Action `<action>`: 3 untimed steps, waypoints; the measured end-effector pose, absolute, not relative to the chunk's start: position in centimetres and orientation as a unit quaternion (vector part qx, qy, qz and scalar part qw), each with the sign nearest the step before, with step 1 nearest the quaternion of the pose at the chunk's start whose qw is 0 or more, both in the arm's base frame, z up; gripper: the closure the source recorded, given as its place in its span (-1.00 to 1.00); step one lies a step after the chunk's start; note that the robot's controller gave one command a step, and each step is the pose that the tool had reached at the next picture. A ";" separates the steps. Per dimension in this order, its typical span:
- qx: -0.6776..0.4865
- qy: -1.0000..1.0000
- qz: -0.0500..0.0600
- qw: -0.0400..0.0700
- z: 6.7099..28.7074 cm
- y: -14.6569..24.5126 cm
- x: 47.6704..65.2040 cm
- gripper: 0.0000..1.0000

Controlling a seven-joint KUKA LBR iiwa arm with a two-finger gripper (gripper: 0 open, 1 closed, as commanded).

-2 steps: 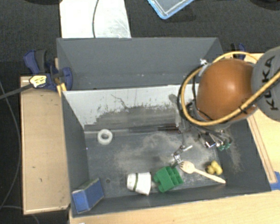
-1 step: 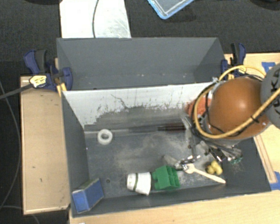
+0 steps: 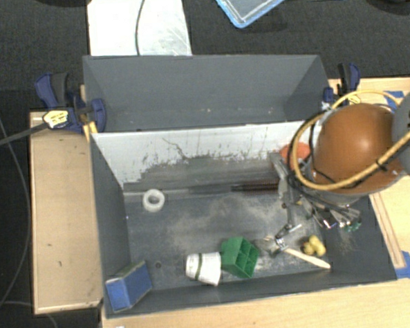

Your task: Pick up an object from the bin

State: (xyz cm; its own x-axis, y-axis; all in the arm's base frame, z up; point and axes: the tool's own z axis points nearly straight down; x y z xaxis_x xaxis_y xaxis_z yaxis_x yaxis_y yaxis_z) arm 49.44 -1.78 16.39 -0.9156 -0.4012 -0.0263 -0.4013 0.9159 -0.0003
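Grey bin (image 3: pixel 200 91) is sitting open. The arm is reaching in from the right, its orange dome cover (image 3: pixel 353 151) hanging over the right wall. The gripper (image 3: pixel 280 240) is hovering low over the front-right floor, between a green ribbed block (image 3: pixel 238 256) and a yellow lump (image 3: pixel 312 245), and just beside the left end of a wooden stick (image 3: pixel 309 256). Can't tell how far open it is, or whether it's holding anything. A blue block (image 3: pixel 129 286) is leaning in the front-left corner. A white cylinder (image 3: pixel 203 267) is lying against the green block's left side. A dark pen (image 3: pixel 251 187) is lying along the back wall. A white ring (image 3: pixel 153 200) is sitting alone back-left.
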 end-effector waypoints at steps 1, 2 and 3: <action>-0.167 0.986 0.002 0.011 16.4 -2.4 49.2 -1.00; -0.039 0.999 0.004 0.013 18.5 -2.4 49.9 -1.00; -0.033 0.999 0.004 0.011 18.5 -1.4 50.0 -1.00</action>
